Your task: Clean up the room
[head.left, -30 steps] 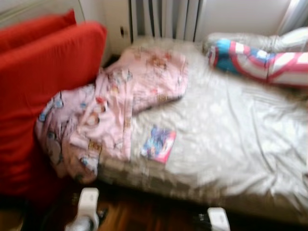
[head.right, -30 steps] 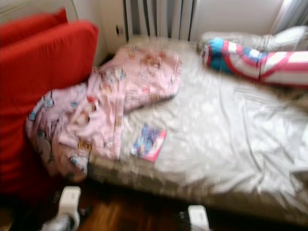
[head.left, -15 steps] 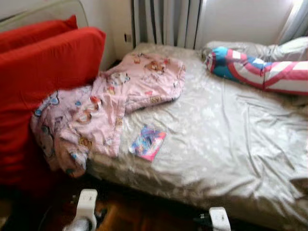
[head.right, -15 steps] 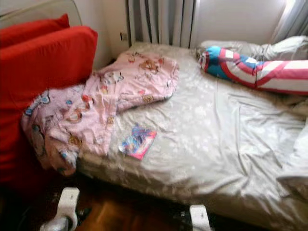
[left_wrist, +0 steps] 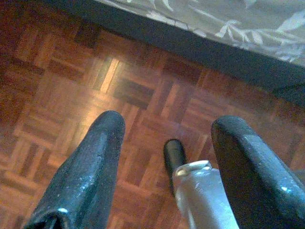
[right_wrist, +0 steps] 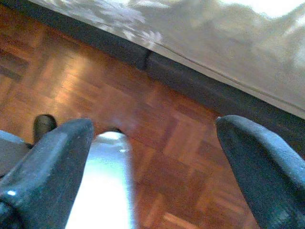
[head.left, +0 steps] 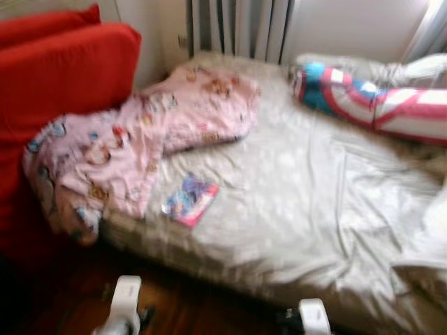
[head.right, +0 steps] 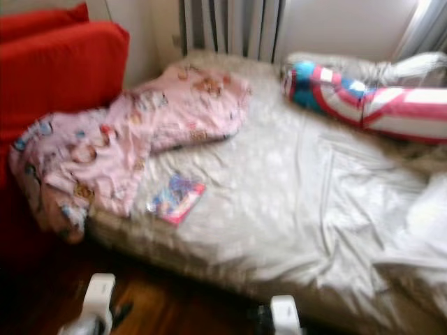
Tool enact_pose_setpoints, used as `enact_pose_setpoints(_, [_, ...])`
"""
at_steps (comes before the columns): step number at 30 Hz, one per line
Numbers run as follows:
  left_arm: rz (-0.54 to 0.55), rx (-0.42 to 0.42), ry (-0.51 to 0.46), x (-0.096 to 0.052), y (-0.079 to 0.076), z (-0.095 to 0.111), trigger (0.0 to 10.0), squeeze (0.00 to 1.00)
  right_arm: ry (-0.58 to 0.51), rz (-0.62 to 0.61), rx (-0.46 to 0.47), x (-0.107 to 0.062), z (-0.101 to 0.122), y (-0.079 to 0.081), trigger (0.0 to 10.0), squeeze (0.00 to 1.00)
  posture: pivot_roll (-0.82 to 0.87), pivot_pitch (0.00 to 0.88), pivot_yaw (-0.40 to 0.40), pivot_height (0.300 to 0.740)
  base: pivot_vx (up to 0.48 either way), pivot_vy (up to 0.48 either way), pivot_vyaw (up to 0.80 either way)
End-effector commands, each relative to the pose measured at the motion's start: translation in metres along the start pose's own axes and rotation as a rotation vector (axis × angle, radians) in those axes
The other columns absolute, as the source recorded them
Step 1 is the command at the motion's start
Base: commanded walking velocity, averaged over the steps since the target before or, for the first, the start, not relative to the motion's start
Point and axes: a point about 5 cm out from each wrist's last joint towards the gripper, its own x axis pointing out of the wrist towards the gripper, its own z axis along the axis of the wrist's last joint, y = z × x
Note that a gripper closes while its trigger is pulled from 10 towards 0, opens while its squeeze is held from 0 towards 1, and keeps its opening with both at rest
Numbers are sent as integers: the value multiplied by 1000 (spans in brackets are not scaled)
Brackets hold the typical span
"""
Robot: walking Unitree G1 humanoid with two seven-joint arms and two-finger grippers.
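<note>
Approach to bed (head.left: 335,209). Pink blanket (head.left: 133,139) crumpled at left edge against red cushion (head.left: 63,77); small book (head.left: 190,199) beside it on sheet. Left gripper (left_wrist: 167,162) and right gripper (right_wrist: 152,157) hanging low over parquet floor (left_wrist: 71,95), jaws spread, empty, presumably ready for pickup.

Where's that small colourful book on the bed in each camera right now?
Left eye view: the book lies on the grey sheet near the bed's front edge, just beside the pink blanket.
Right eye view: same spot, book beside the blanket.
Wrist views: parquet floor and the bed's edge.
Shared landmark: the pink blanket.
</note>
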Motion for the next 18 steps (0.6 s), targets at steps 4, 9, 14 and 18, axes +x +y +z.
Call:
enact_pose_setpoints(4, [-11, 9, 1, 1, -3, 1, 10000, 0, 18, -21, -3, -2, -6, -7, 10000, 0, -62, 42, -34, 740, 0, -273, 0])
enact_pose_setpoints(9, [-10, 8, 3, 0, -3, 0, 10000, 0, 26, -20, -15, -2, -7, -7, 10000, 0, -63, 31, -36, 740, 0, -272, 0])
enact_pose_setpoints(14, [-10, 8, 4, 0, -3, -1, 10000, 0, 30, -26, -11, -2, -8, -7, 10000, 0, -65, 21, -37, 740, 0, -271, 0])
enact_pose_setpoints(18, [-9, 7, 6, 0, -3, -2, 10000, 0, 34, -29, -6, -2, -9, -7, 10000, 0, -70, 3, -35, 740, 0, -272, -105])
